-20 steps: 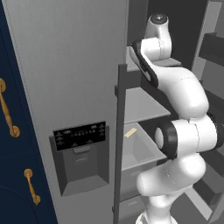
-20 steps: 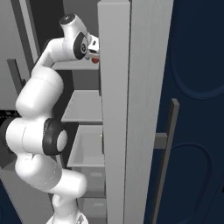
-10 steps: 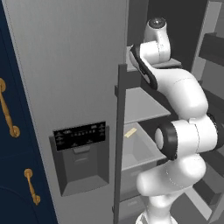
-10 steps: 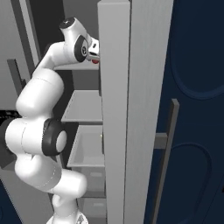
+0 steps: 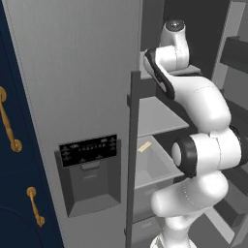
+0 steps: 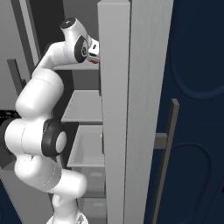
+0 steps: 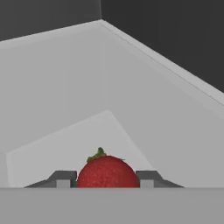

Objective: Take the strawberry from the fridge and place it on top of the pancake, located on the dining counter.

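Red strawberry [image 7: 108, 171] with its green top sits squeezed between the jaws of the gripper [image 7: 107, 178], up inside the fridge [image 5: 77, 87] just above a grey shelf [image 7: 61, 140], near the back corner.

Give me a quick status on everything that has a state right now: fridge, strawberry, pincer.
fridge: right-hand door open, shelves exposed; dispenser door shut.
strawberry: between the two fingertips, red with its green cap on top, inside the fridge near a back corner.
pincer: shut on the strawberry, a fingertip on each side of it, up at an upper fridge shelf.
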### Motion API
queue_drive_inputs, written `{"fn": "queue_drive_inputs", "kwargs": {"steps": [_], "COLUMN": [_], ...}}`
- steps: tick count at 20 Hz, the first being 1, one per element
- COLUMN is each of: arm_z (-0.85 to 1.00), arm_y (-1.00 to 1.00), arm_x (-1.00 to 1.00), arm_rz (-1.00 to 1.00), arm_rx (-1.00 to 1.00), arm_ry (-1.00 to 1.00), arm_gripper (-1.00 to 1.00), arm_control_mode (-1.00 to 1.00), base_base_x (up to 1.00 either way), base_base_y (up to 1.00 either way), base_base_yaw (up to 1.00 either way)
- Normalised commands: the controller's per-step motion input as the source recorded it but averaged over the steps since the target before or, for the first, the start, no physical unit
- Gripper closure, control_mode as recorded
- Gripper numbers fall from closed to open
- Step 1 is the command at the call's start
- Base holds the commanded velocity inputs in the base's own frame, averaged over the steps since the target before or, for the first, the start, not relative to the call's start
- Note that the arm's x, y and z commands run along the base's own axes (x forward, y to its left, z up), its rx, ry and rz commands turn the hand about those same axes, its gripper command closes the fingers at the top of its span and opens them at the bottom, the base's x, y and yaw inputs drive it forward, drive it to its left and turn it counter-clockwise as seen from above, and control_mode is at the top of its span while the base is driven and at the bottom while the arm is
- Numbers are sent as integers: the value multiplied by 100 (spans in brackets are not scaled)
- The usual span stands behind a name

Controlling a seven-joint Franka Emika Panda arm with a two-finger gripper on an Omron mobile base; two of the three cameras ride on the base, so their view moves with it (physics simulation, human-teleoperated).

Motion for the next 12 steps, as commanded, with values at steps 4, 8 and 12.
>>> {"fn": "queue_drive_inputs", "kwargs": {"steps": [4,8,12], "arm_z": [0,0,0], "arm_y": [8,7,1], "arm_x": [-24,-96,-100], "arm_rz": [10,39,30], "arm_rx": [3,-1,-9], "arm_ry": [-21,-13,2], "arm_gripper": [100,100,100], "arm_control_mode": [-100,-100,-100], "base_base_x": [0,0,0], "base_base_y": [0,0,0], "base_base_yaw": [0,0,0]}}
